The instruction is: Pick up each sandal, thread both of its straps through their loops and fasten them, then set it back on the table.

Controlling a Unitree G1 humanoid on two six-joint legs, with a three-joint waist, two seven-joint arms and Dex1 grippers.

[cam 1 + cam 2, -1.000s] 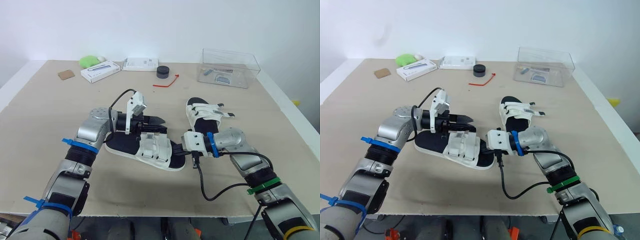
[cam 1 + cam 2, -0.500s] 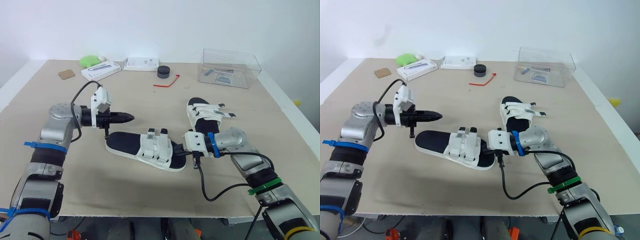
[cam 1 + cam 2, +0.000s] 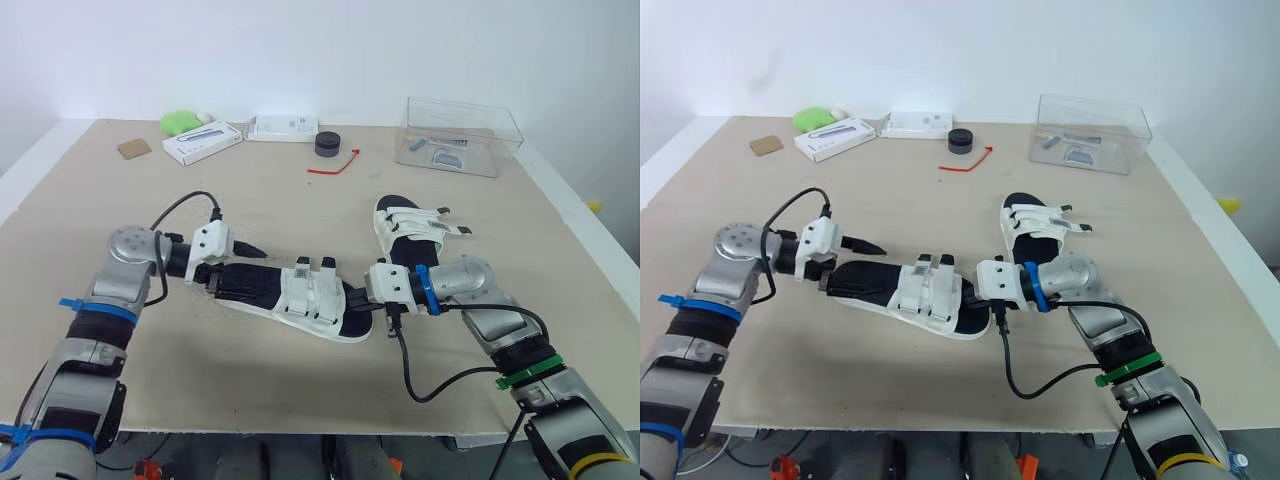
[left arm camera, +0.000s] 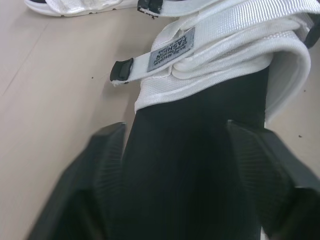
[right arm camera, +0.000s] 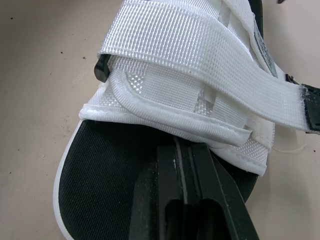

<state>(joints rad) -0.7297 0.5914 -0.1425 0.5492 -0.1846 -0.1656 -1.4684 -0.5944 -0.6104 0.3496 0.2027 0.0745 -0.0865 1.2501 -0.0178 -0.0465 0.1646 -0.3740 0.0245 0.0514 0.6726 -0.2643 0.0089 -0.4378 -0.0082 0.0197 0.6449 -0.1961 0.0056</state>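
Note:
The near sandal [image 3: 300, 295] has a black footbed and white straps and lies flat on the table between my arms. My left gripper [image 3: 240, 268] is open at its heel; in the left wrist view the fingers [image 4: 107, 150] stand wide apart on either side of the black heel [image 4: 200, 115]. My right gripper [image 3: 364, 300] is shut, its tips pressed on the toe end of the footbed [image 5: 110, 165] just under the front strap [image 5: 190, 60]. The second sandal [image 3: 410, 228] lies behind my right arm, its strap ends sticking out sideways.
At the back right of the table stands a clear plastic box [image 3: 460, 135]. Along the back lie a black round object [image 3: 326, 144], a red tie [image 3: 333, 165], two white boxes [image 3: 200, 142] [image 3: 282, 127], a green object [image 3: 178, 123] and a brown card [image 3: 132, 149].
My left gripper left the straps, swung out shut to the left, then came down at the sandal's heel and opened across it. The right arm has not moved.

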